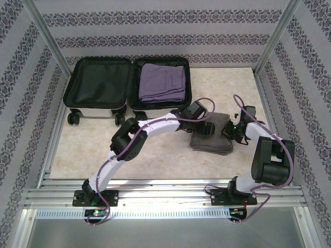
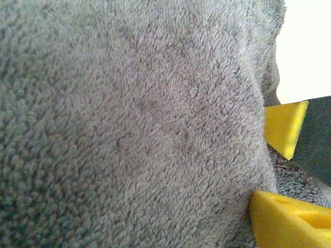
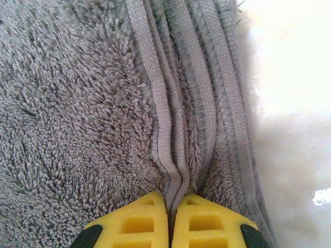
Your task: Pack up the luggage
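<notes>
We have the luggage open at the far left of the surface. Purple clothes lie in its right half. The grey towel is not in yet. Our right pincer is pinched on the towel's edge. Our left pincer is apart at the towel.

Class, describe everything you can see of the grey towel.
The grey towel lies folded in several layers on the table, right of centre. It looks like thick looped terry with flat woven hem bands. The right gripper is shut, pinching its stacked hems; the open left gripper meets its other side.
</notes>
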Robot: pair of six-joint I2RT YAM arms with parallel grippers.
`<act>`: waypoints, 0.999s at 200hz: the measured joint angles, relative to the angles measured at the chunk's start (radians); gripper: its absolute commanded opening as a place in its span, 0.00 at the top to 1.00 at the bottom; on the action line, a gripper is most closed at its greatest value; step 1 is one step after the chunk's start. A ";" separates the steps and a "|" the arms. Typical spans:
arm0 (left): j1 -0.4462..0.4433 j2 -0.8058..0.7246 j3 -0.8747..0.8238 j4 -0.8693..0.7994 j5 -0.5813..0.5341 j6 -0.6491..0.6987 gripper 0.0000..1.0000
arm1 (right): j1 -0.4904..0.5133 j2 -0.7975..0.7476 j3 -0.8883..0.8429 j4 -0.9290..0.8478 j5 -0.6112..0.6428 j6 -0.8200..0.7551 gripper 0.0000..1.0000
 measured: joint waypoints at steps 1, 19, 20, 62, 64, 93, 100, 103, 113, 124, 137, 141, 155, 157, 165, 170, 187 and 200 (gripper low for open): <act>0.000 -0.002 -0.002 0.002 -0.002 0.000 0.16 | 0.000 0.000 0.000 0.000 0.000 0.000 1.00; 0.000 -0.025 -0.040 0.019 -0.025 -0.003 0.23 | 0.002 0.000 0.000 0.001 -0.010 0.000 1.00; 0.000 -0.027 -0.042 0.021 -0.026 -0.004 0.23 | 0.002 0.000 0.000 0.001 -0.010 0.000 1.00; -0.006 -0.037 -0.048 0.024 -0.088 -0.011 0.59 | 0.002 0.000 0.000 0.002 -0.015 0.000 1.00; -0.006 -0.037 -0.048 0.024 -0.090 -0.014 0.61 | 0.002 0.000 0.000 0.003 -0.015 0.000 1.00; -0.006 -0.037 -0.045 0.024 -0.097 -0.009 0.76 | 0.002 -0.002 0.000 0.004 -0.019 0.000 1.00; -0.006 -0.037 -0.043 0.024 -0.097 -0.006 0.78 | 0.002 -0.004 0.000 0.004 -0.018 0.000 0.99; -0.006 -0.037 -0.042 0.023 -0.097 -0.006 0.79 | 0.002 -0.005 0.000 0.004 -0.018 0.000 0.98; -0.006 -0.037 -0.039 0.022 -0.101 0.002 0.83 | 0.002 -0.010 -0.001 0.003 -0.018 0.000 0.91; -0.006 -0.037 -0.035 0.018 -0.106 0.011 0.86 | 0.001 -0.018 -0.002 0.003 -0.018 0.002 0.84; -0.007 -0.037 -0.033 0.010 -0.113 0.022 0.89 | 0.001 -0.030 -0.004 0.001 -0.018 0.002 0.77; -0.007 -0.037 -0.032 0.007 -0.116 0.027 0.91 | 0.001 -0.035 -0.005 0.000 -0.018 -0.002 0.75; -0.009 -0.037 -0.026 -0.005 -0.124 0.043 0.94 | -0.001 -0.051 -0.008 0.001 -0.018 0.001 0.64; -0.010 -0.037 -0.024 -0.008 -0.126 0.045 0.95 | -0.002 -0.055 -0.008 0.001 -0.018 0.005 0.63; -0.011 -0.037 -0.015 -0.021 -0.129 0.057 0.97 | -0.008 -0.067 -0.010 0.001 -0.018 0.009 0.57; -0.012 -0.037 -0.008 -0.030 -0.130 0.063 0.98 | -0.008 -0.076 -0.011 0.002 -0.018 0.008 0.54; -0.013 -0.037 0.019 -0.061 -0.130 0.087 1.00 | -0.023 -0.115 -0.014 0.005 -0.018 0.008 0.44; -0.013 -0.039 0.040 -0.086 -0.130 0.109 1.00 | -0.035 -0.146 -0.014 0.008 -0.016 0.015 0.40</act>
